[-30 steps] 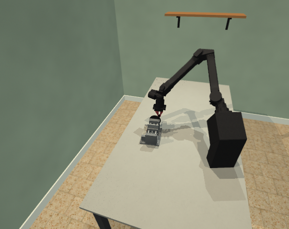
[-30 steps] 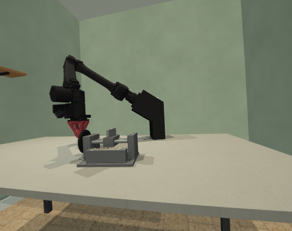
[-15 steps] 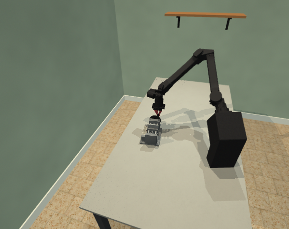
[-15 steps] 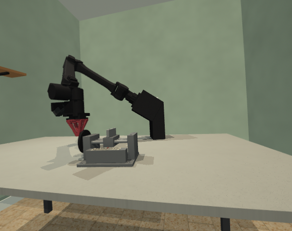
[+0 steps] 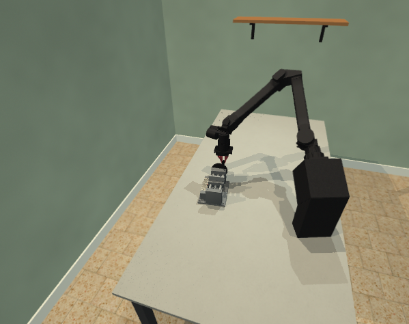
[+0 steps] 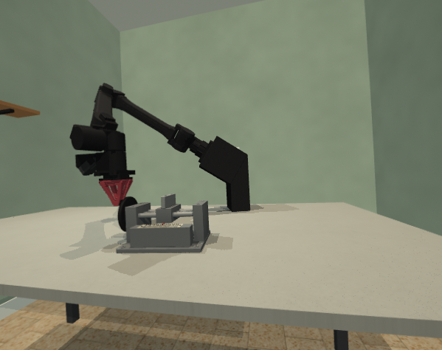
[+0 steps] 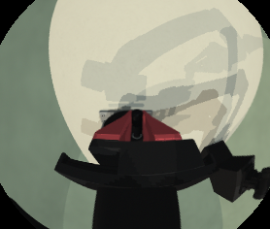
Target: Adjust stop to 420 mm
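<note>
I have the gripper [image 6: 117, 201] pointing straight down and clamped on the crank handle of the black handwheel [image 6: 122, 218], its red fingers [image 6: 114, 190] pinched to a narrow wedge. I judge that grip suits cranking: coming from above lets the wrist sweep around the wheel's axle without the arm crossing the fixture.

The handwheel sits directly under the tool, at the near end of the grey stop fixture [image 6: 164, 235]. From the wheel a thin screw shaft [image 6: 183, 213] runs away from the tool through the first upright, through the sliding stop block [image 6: 167, 209], to the far end plate [image 6: 200, 222]. The block stands roughly midway along the shaft. A scale strip [image 6: 161, 225] lies on the front ledge below it, but its marks are too small to read, so I cannot tell whether 420 mm is reached; I judge the setting step is in hand and the release is not yet done.

The first upright stands just beside the fingers, the closest thing that could foul them during a turn. The arm's black pedestal [image 5: 321, 198] is well apart behind the fixture, on the table [image 5: 232, 271]. A wooden shelf [image 5: 290, 21] hangs on the wall, far above the tool. The wrist view shows the tool's own body, shadows on the tabletop, and a bit of the handwheel and fixture beyond the fingers.
</note>
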{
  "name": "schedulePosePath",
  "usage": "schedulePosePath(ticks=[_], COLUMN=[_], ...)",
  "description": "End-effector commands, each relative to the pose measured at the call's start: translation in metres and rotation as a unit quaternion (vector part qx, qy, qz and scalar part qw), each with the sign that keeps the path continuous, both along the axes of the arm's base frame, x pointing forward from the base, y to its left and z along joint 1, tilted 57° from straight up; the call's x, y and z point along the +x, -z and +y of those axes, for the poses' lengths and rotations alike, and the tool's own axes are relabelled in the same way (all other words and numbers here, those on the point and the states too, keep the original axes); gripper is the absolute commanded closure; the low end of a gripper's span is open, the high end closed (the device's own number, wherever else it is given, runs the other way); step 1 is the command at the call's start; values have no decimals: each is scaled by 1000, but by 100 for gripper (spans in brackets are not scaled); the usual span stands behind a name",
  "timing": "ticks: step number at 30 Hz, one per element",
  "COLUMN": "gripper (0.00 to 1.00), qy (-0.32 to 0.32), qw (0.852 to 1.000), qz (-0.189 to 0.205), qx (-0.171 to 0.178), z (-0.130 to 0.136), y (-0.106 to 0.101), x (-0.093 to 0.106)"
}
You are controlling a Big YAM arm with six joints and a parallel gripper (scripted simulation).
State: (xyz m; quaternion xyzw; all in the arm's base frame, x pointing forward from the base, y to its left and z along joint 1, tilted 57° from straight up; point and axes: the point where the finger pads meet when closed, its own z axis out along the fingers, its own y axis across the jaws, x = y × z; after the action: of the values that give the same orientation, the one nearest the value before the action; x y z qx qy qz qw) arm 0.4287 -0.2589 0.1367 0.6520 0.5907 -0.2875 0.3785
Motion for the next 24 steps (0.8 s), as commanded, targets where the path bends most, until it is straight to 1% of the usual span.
schedulePosePath(ticks=[1,2,8,12,24], gripper=[94,94,94,94,94], qy=[-19,-19,-22,-21,-22], qw=[1000,1000,1000,1000,1000], qz=[-19,-15,-21,-13,-16], qx=[-2,-2,-3,-1,-1], z=[18,18,19,19,19], y=[-17,-13,-19,-14,-15], x=[25,26,30,31,38])
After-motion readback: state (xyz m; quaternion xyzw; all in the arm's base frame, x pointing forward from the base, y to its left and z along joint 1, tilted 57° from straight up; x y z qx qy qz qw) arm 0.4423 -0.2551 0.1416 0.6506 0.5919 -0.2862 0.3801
